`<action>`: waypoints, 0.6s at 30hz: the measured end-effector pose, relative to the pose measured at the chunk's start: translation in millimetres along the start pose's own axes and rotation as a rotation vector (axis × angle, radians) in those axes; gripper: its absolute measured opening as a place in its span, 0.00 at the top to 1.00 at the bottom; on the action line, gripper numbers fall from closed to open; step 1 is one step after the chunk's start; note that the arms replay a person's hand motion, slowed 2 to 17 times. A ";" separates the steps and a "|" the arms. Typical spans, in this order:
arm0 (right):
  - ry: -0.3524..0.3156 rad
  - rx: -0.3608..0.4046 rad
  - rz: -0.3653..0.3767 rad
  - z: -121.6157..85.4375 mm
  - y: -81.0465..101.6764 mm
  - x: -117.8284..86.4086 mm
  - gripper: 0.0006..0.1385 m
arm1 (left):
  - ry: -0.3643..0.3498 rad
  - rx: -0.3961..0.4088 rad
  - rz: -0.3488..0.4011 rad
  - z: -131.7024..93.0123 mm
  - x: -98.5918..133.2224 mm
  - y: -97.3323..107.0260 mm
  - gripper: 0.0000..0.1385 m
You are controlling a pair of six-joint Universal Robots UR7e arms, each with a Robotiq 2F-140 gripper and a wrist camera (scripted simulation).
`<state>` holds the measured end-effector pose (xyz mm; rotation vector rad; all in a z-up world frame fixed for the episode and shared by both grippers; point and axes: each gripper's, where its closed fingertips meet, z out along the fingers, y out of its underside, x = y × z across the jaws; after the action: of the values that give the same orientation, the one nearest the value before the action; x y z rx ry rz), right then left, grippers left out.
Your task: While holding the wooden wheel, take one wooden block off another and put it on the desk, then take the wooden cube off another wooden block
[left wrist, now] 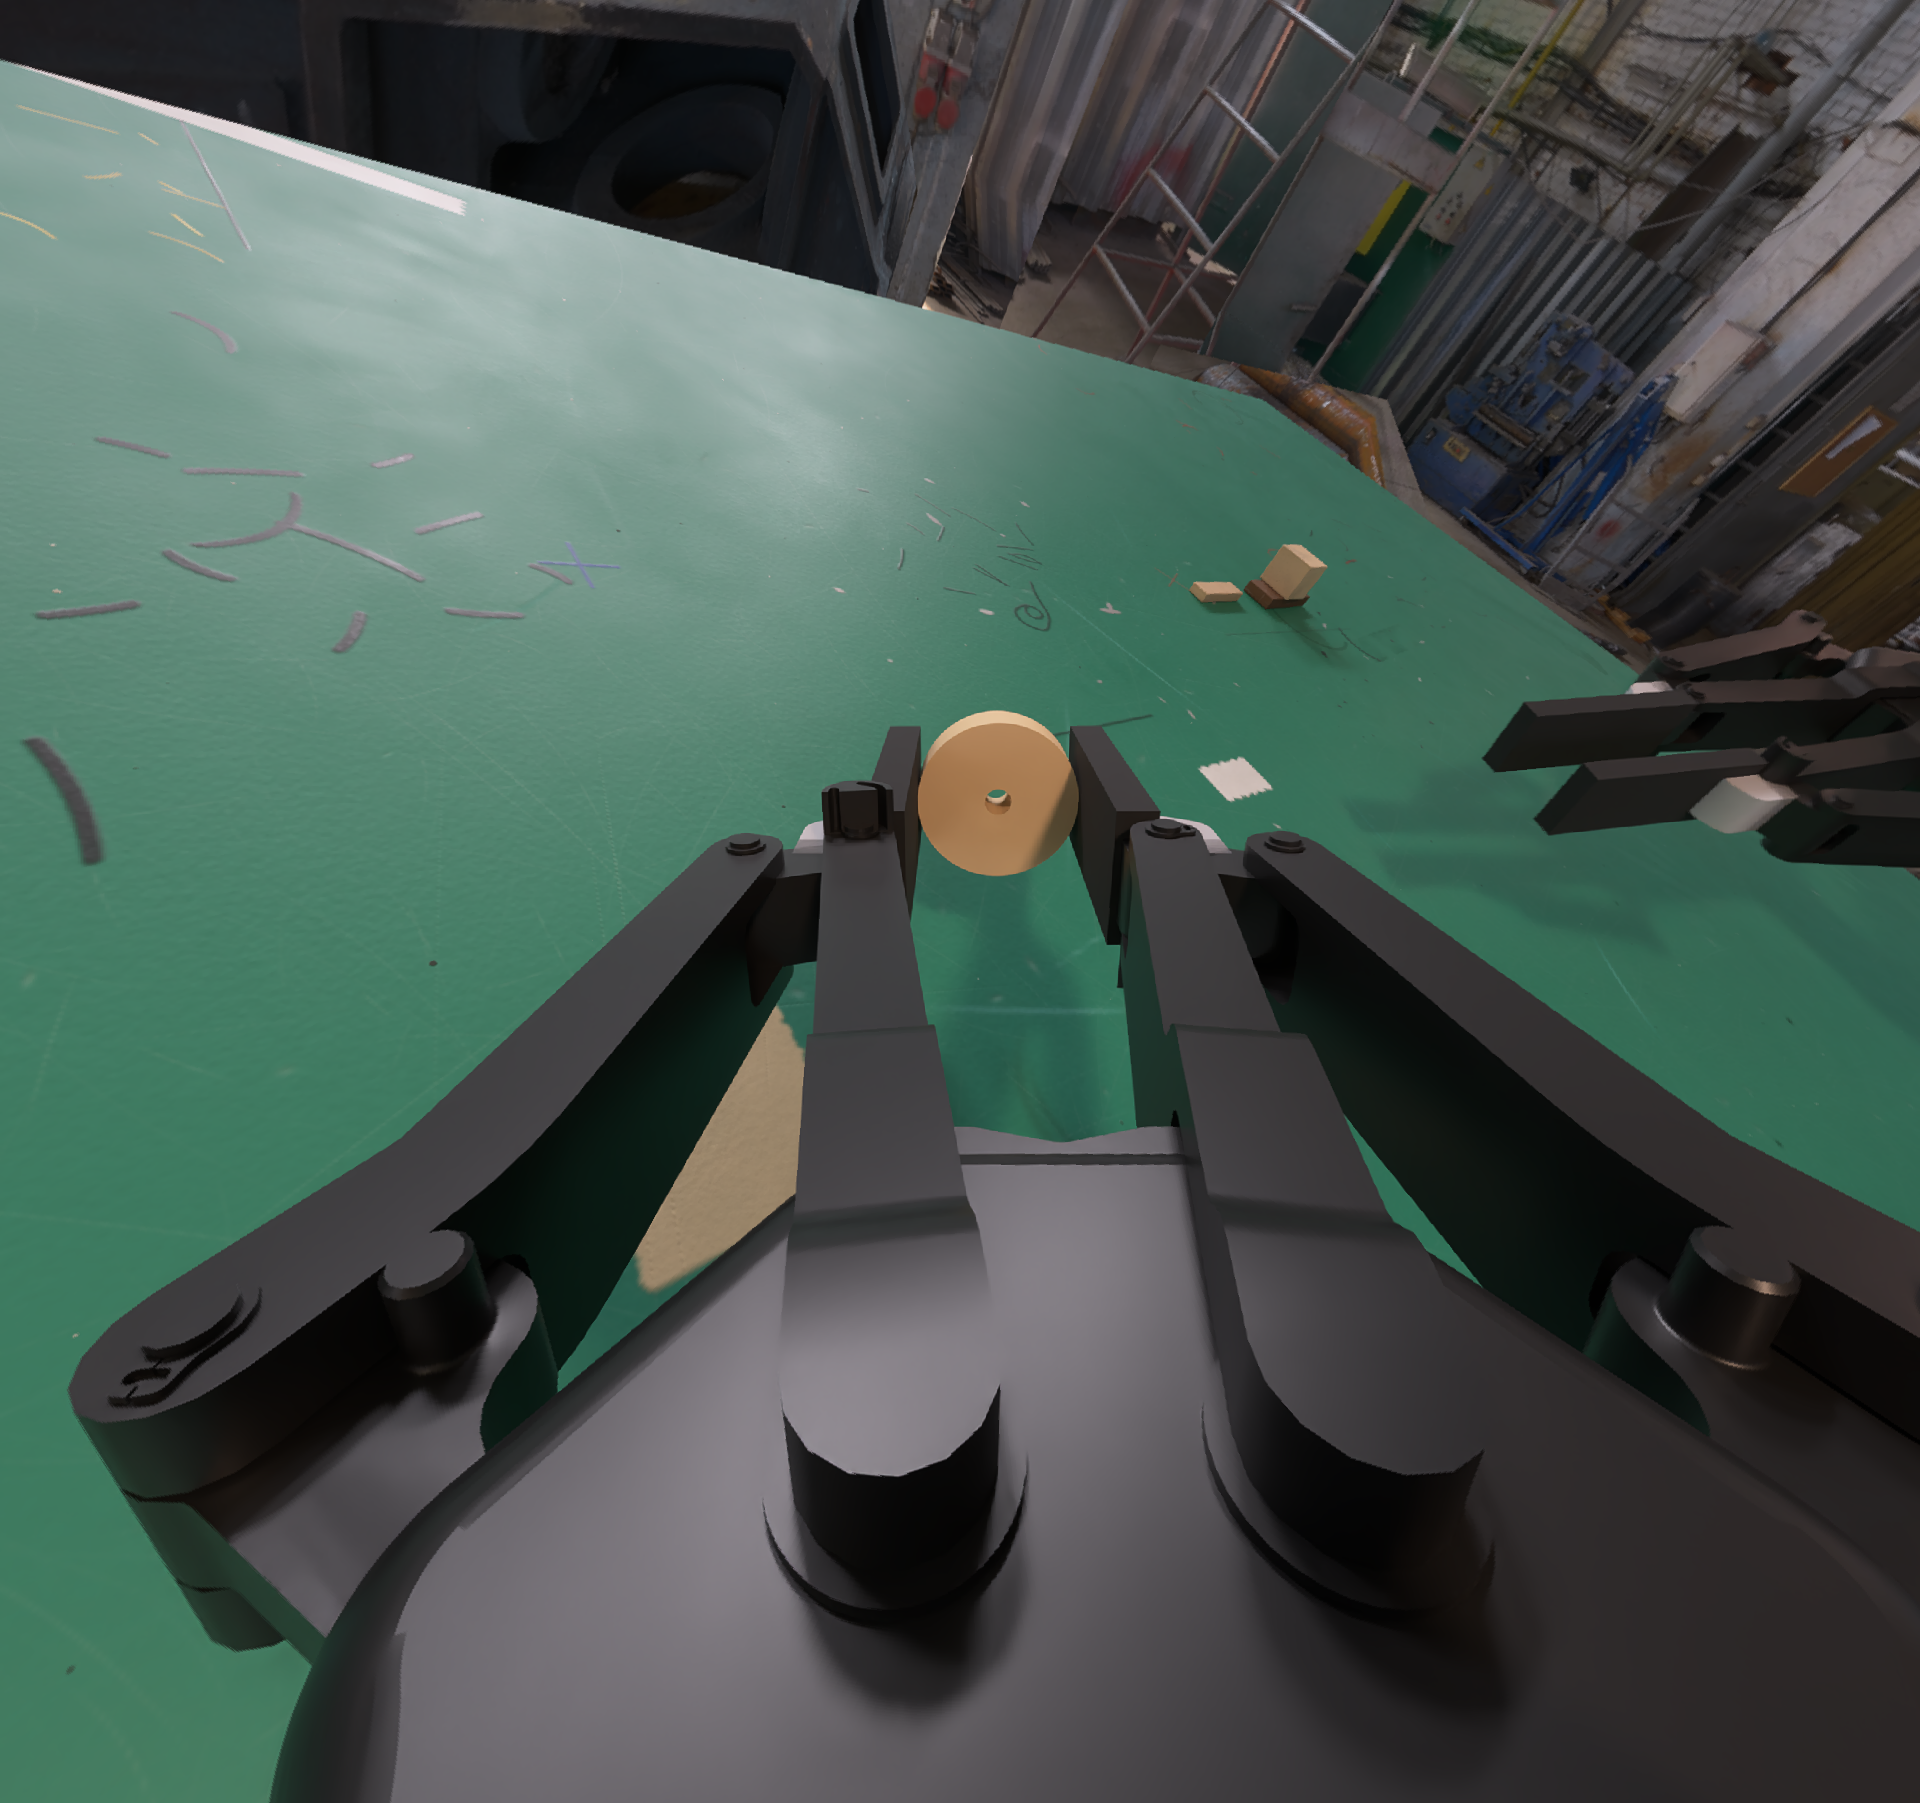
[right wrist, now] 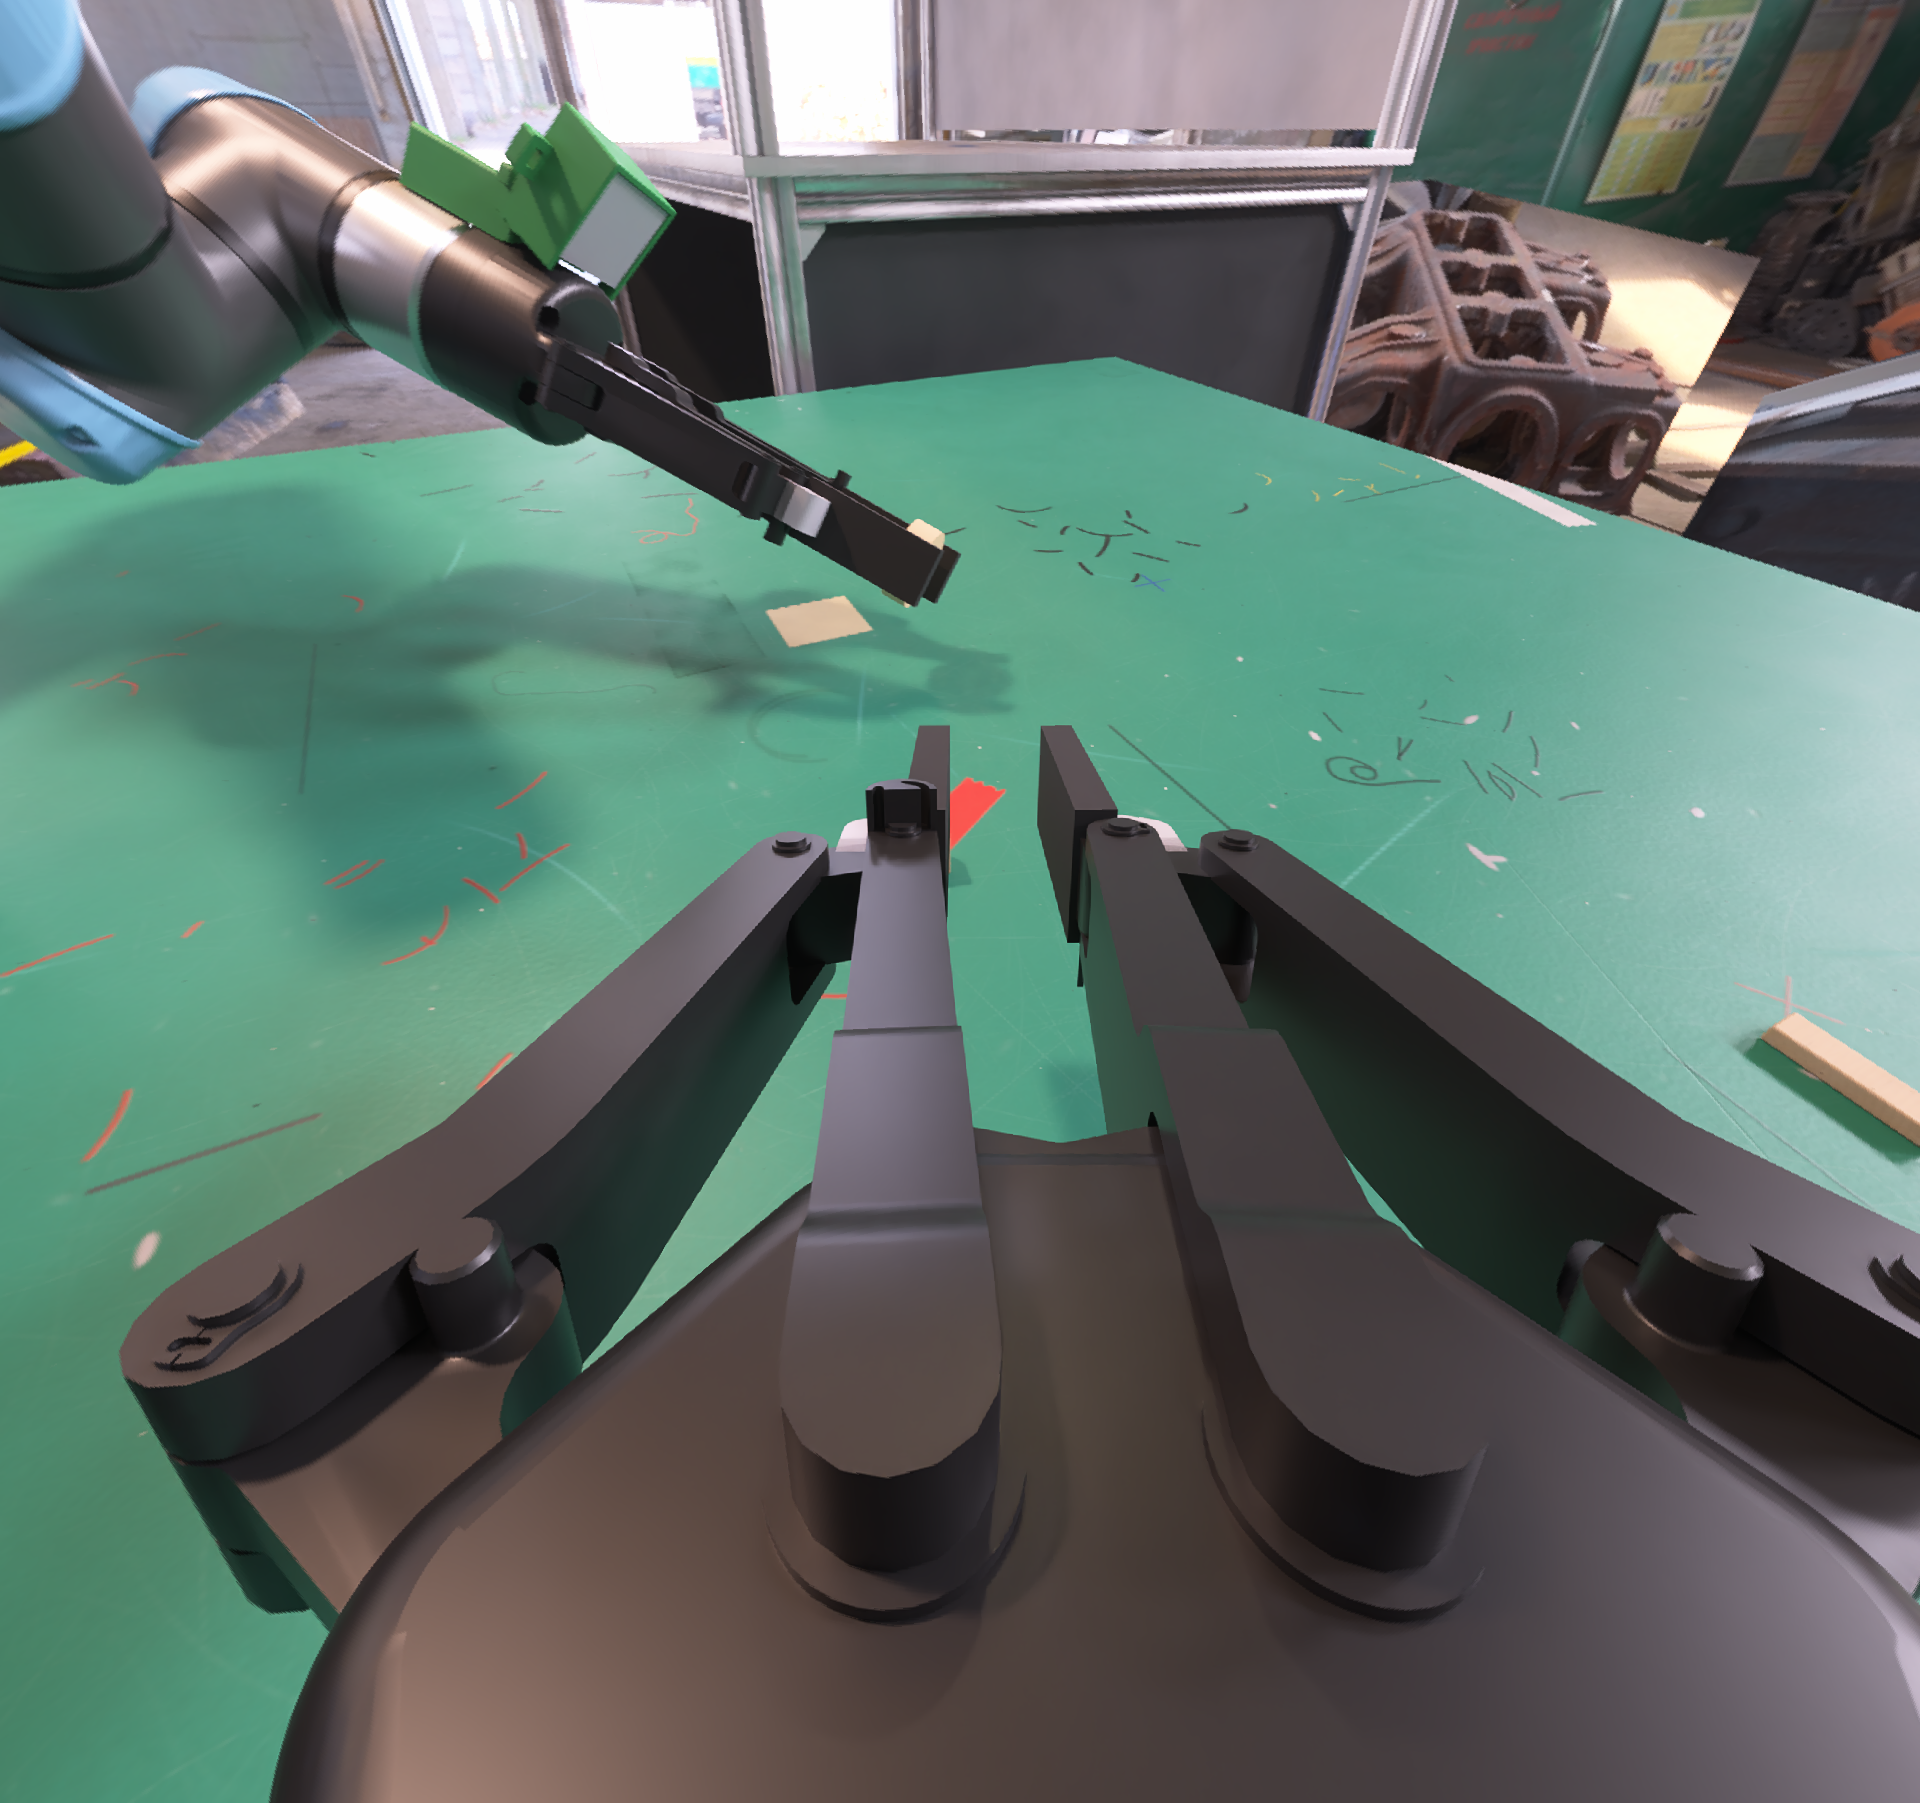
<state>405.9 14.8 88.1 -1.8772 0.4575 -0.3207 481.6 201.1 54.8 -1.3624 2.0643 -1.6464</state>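
Left gripper (left wrist: 995,797) sits closest, pads clamped on the wheel (left wrist: 995,793), which hangs clear of the desk (left wrist: 520,714). Wheel's flat face and small centre hole point back at the lens. I read that grip as sound; the holding part of the job is in hand.

Right gripper (right wrist: 994,779) is empty, fingers parted by a narrow gap, nothing between them. It hovers over bare green mat with a red scrap (right wrist: 971,808) just past the tips. From the left wrist view I see it off to the right, low over the desk.

Farther out in the left wrist view: a flat block (left wrist: 1216,592) lies alone on the desk, just beside a small stack where the cube (left wrist: 1296,573) rests tilted on a darker block (left wrist: 1270,594). I judge the first lift finished, flat block already set down. The cube is not yet off.

Left to do: bring the right gripper over to the stack, widen the fingers, take the cube. Its tilt may make it slip.

Also noted: a tan square patch (right wrist: 818,620) under the left arm, a pale strip (right wrist: 1844,1078) at the right edge, a white scrap (left wrist: 1234,780).
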 end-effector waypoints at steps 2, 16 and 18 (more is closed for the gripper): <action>-0.017 -0.001 0.001 -4.2 -3.8 -3.9 0.84 | 0.000 0.001 0.000 -0.1 -0.1 -0.1 0.73; -0.058 -0.025 -0.112 -51.0 -43.7 -8.1 0.86 | -0.001 0.006 0.004 -0.7 0.4 -0.4 0.73; -0.057 -0.032 -0.138 -57.9 -50.8 -5.4 0.87 | -0.001 0.005 0.006 -0.7 0.6 -0.3 0.73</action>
<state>384.0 -15.6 155.7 -1.9482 0.2961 -0.3526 481.0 201.1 55.5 -1.3539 2.0601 -1.6479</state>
